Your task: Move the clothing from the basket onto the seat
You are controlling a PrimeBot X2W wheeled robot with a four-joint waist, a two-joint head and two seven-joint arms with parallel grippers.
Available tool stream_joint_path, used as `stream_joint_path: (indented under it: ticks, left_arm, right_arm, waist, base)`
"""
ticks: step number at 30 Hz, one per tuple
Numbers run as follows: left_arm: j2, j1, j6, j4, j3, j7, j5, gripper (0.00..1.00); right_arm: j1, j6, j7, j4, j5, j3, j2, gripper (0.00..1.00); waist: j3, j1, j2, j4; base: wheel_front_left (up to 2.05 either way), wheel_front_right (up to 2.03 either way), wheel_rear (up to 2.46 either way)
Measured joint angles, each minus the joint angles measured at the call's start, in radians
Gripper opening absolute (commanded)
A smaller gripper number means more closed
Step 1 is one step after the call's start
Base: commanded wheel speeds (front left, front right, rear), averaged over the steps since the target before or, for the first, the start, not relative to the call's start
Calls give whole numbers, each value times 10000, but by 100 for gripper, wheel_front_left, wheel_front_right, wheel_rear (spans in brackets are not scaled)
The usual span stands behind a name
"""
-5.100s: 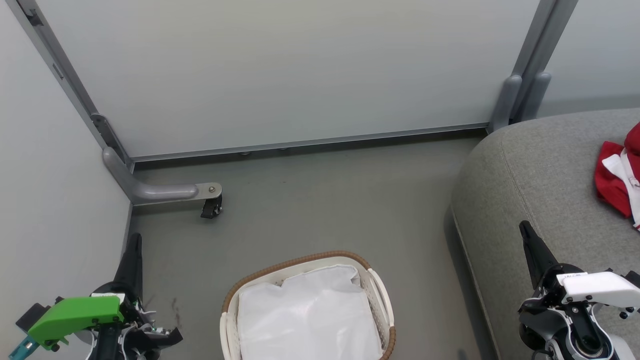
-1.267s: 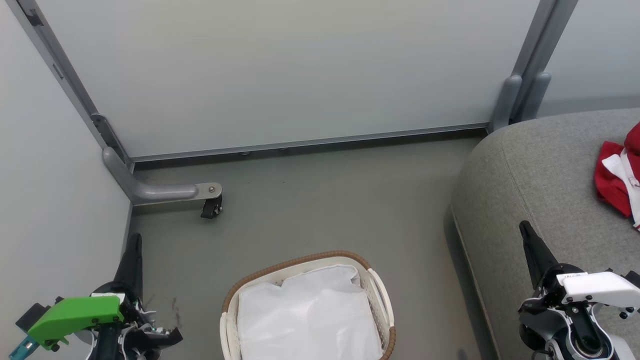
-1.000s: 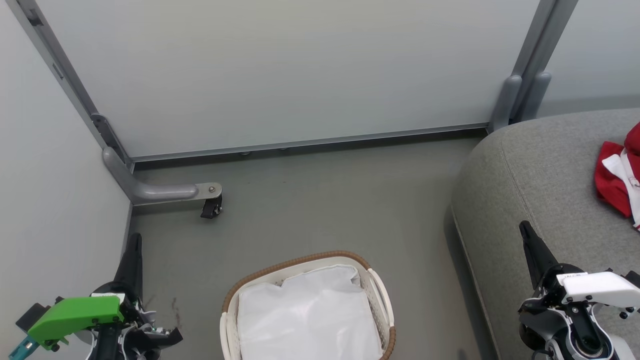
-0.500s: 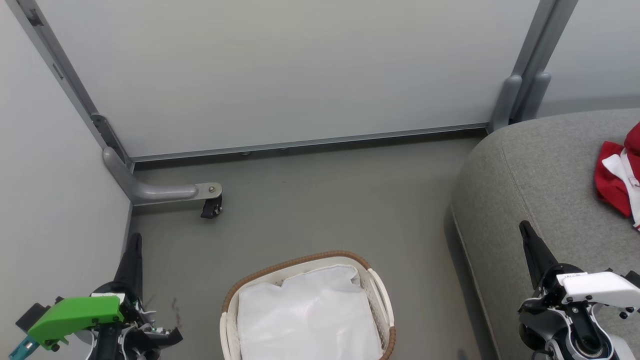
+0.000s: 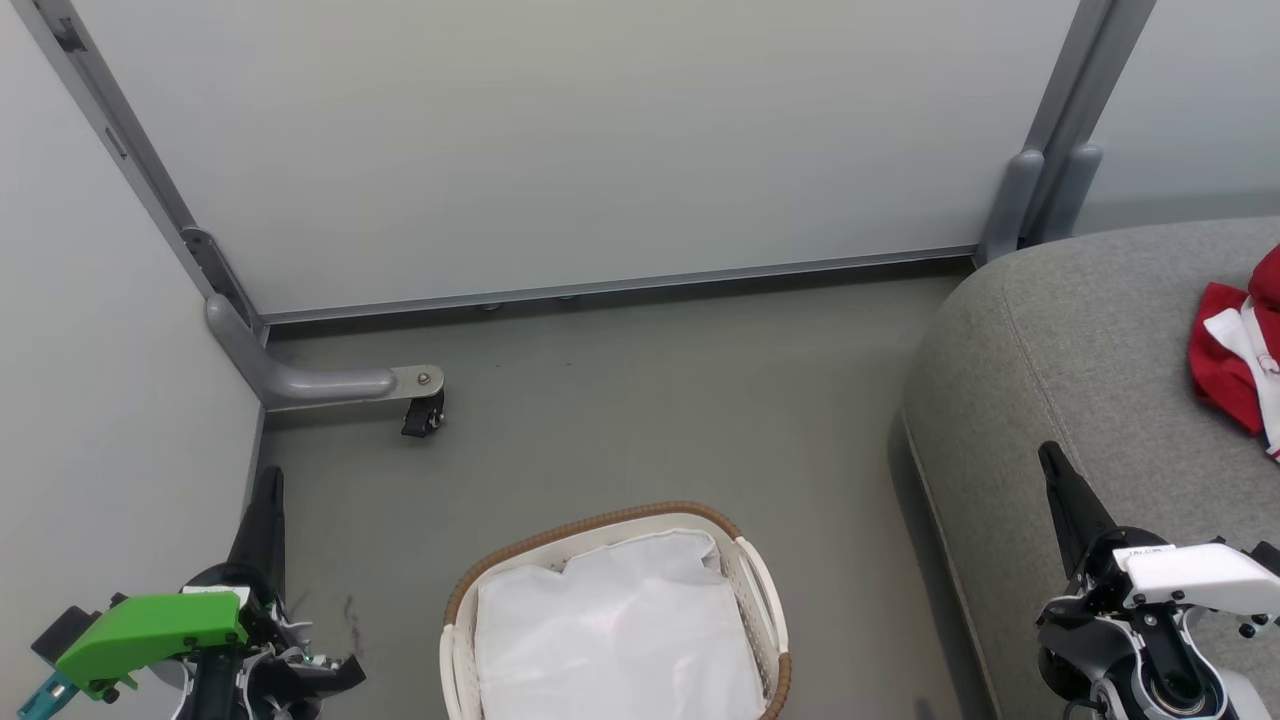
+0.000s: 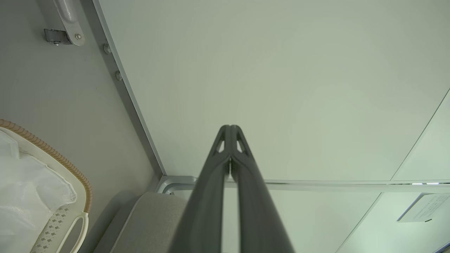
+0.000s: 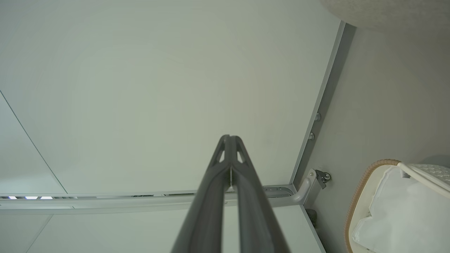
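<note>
Looking ahead, you have a pale partition panel point(image 5: 560, 150) closing off the far side and a second panel point(image 5: 90, 380) running along your left. From the corner where they meet, a grey wheeled foot point(image 5: 330, 383) with a black castor juts onto the floor point(image 5: 650, 400). Bare floor separates that foot from the basket point(image 5: 600, 522), which sits at the bottom middle of your head view, between your two arms. Its brown woven rim runs along the far side and a white liner point(image 5: 620, 630) covers its inside.

The clothing point(image 5: 1225, 370), red with white panels, lies bunched on the seat point(image 5: 1080, 330) at the far right edge of the head view. It is up and to the right of your right gripper point(image 5: 1048, 452) and well apart from it. That gripper shows against the seat's near side, its fingers pressed together on nothing. Your left gripper point(image 5: 270, 475) is at the lower left, close to the left panel and across the basket from the clothing. Its fingers also meet at the tips with nothing between them.

The seat is grey fabric with a rounded corner and a stitched seam. The floor is plain grey-green with a few dark scuffs near your left gripper.
</note>
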Motion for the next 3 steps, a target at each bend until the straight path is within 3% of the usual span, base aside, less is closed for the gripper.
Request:
stream_joint_path:
  ticks: [3]
  left_arm:
    - [0,0,0,4,0,0,0,0]
  right_arm:
    - [0,0,-2,0,0,0,0,0]
  waist:
    - [0,0,0,0]
  base:
    - [0,0,0]
